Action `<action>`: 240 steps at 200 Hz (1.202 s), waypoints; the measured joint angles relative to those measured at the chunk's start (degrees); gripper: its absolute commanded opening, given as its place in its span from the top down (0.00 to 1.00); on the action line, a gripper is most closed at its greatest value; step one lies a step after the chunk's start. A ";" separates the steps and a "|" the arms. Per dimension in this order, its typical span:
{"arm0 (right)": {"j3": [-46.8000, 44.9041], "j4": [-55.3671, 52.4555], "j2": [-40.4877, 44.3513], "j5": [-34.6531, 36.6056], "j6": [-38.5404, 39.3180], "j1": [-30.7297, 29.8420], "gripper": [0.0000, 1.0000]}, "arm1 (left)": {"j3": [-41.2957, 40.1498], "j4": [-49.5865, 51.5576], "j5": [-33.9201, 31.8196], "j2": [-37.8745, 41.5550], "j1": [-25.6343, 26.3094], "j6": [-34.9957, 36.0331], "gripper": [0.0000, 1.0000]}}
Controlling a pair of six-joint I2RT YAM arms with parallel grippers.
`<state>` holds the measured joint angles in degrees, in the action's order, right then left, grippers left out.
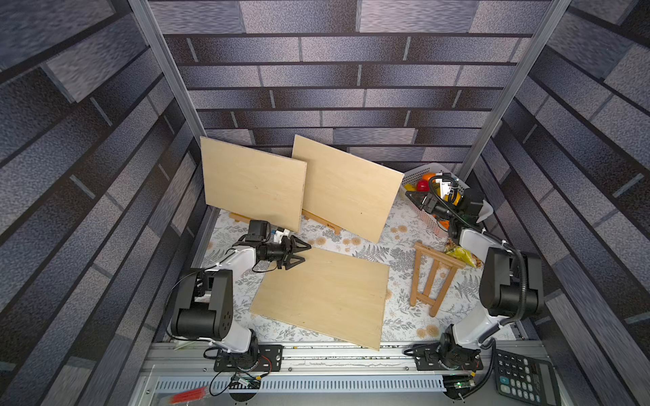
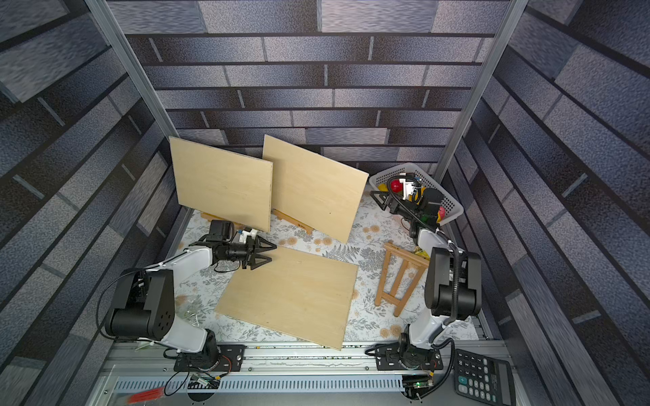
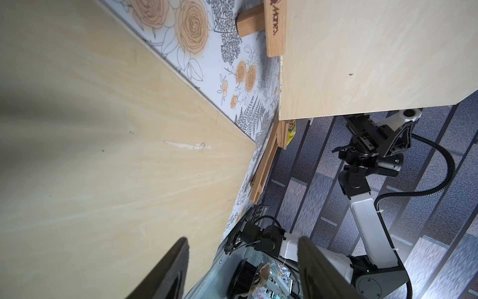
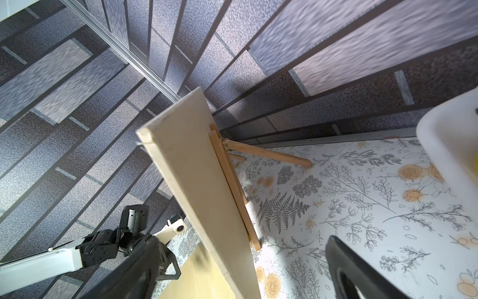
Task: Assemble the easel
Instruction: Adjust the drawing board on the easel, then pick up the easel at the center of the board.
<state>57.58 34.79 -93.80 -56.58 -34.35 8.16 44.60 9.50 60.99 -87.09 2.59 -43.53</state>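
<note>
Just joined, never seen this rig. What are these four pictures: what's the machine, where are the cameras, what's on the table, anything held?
Two robot arms stand at the near edge of a flower-patterned table. Each ends in a two-fingered gripper. Two pictures come from one overhead camera pair and show nearly the same scene; the other two come from cameras on the arms' wrists. At the back, two boards stand on small wooden easels. A third board lies flat in the middle, with a folded easel lying to its right. A white basket of colourful items sits in the far right corner; a calculator lies on the frame. The left gripper is open at the flat board's far corner; the right gripper is open near the basket. Neither holds anything.
</note>
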 measured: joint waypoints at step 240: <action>-17.86 -87.49 32.39 33.35 -6.60 -21.75 0.00 | -4.33 3.23 -18.88 11.93 4.98 4.57 0.25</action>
<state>39.72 -52.71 -61.41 -23.22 -40.95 -13.58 40.27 12.73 42.11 -75.16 7.57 -38.96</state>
